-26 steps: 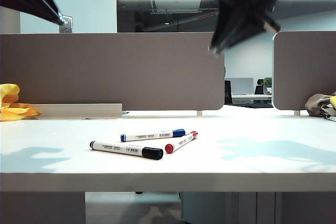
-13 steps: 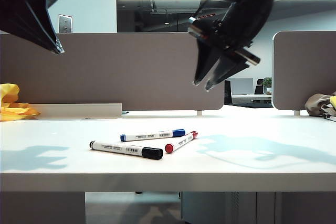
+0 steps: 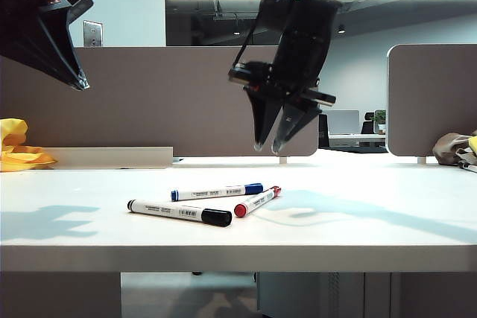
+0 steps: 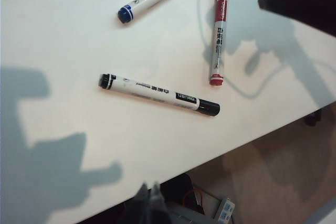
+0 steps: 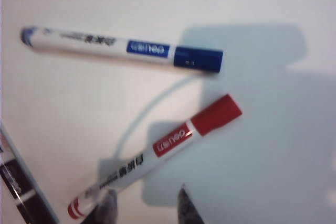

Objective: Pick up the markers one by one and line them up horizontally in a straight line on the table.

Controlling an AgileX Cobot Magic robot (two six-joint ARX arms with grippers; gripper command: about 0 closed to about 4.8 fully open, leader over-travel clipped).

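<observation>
Hanging above the worktop (image 3: 358,221), my right tool (image 3: 268,145) points down over the marker cluster, fingers a narrow way apart, nothing between them, not touching anything. Right wrist view: fingertips (image 5: 185,203) sit just beside the red marker (image 5: 157,158), which runs diagonally between them and the blue marker (image 5: 121,48). My left tool (image 3: 78,80) is up high at the far left, well apart from the markers; fingers pressed together, holding nothing. Left wrist view shows its tips (image 4: 148,203) closed over the worktop's front edge.

All three markers lie flat on the worktop, mid-left. Black marker (image 3: 179,213) is nearest the front edge, cap to the right. Blue marker (image 3: 217,192) lies behind it, cap to the right. Red marker (image 3: 257,202) is angled, one end near the black cap, other end near the blue cap. Not lined up. Black one apart from the others in the left wrist view (image 4: 158,94).

Grey dividers (image 3: 171,98) behind, yellow cloth (image 3: 19,147) far left.
</observation>
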